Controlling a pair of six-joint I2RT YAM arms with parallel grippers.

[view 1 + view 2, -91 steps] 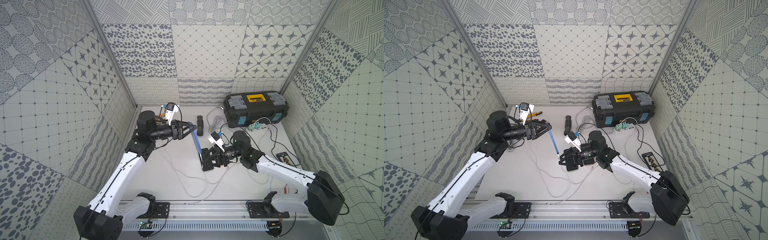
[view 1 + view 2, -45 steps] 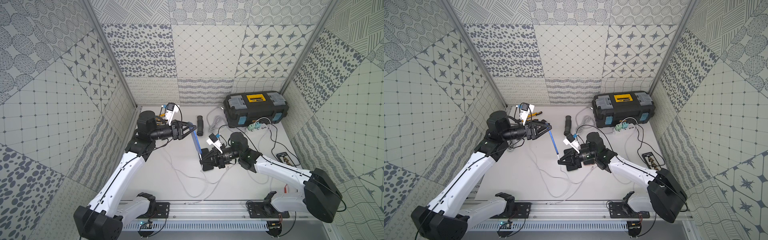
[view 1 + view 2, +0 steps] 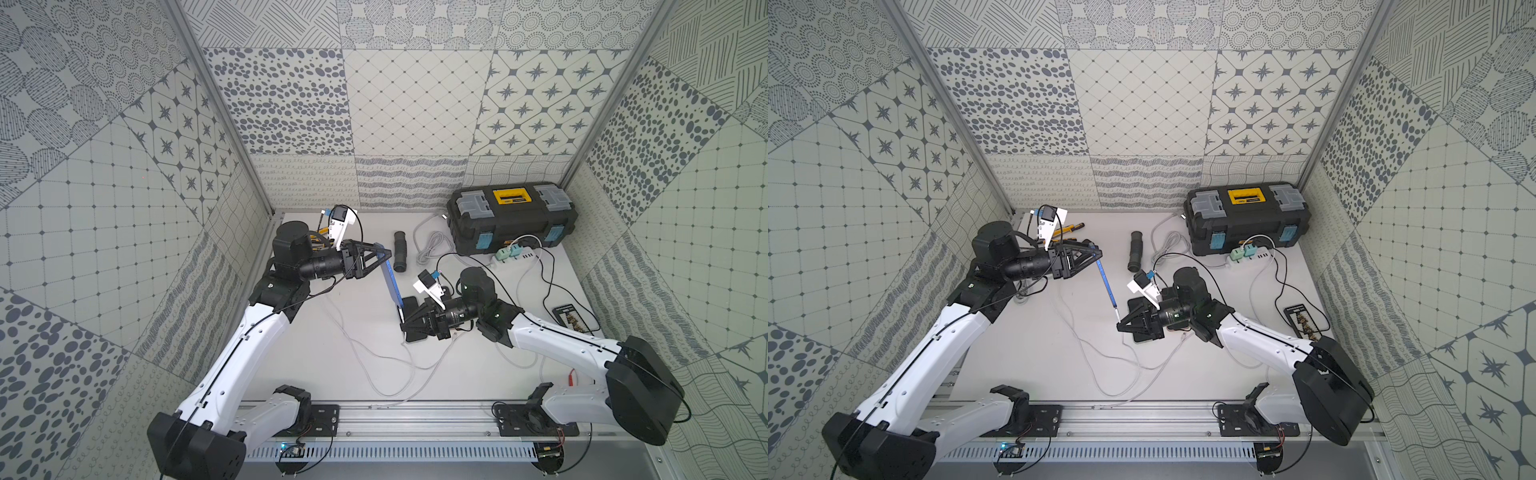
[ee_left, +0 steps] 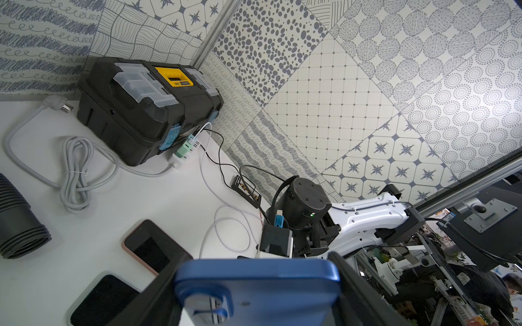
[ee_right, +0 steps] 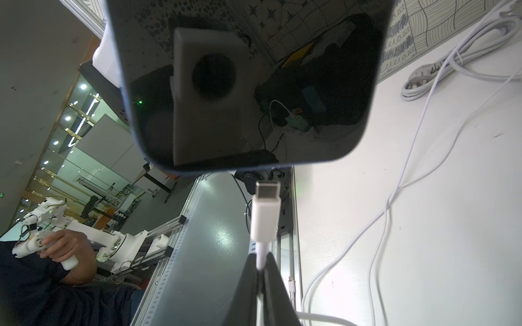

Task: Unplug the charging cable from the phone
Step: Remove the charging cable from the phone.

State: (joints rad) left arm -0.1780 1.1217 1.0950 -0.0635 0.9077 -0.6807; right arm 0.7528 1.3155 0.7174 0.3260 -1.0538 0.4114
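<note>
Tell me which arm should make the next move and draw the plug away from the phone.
Right. The right gripper is shut on the cable behind the plug, whose bare tip sits just off the phone. The left gripper only holds the phone up.

Small gap between plug (image 5: 267,209) and phone (image 5: 248,84); spare phones (image 4: 152,248), loose cables (image 5: 391,203) clutter table (image 3: 316,365).

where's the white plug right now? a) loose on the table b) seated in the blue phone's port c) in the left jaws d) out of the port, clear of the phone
d: the right wrist view shows the plug with its tip bare, apart from the phone, and the right gripper shut on the charging cable behind it.
</note>
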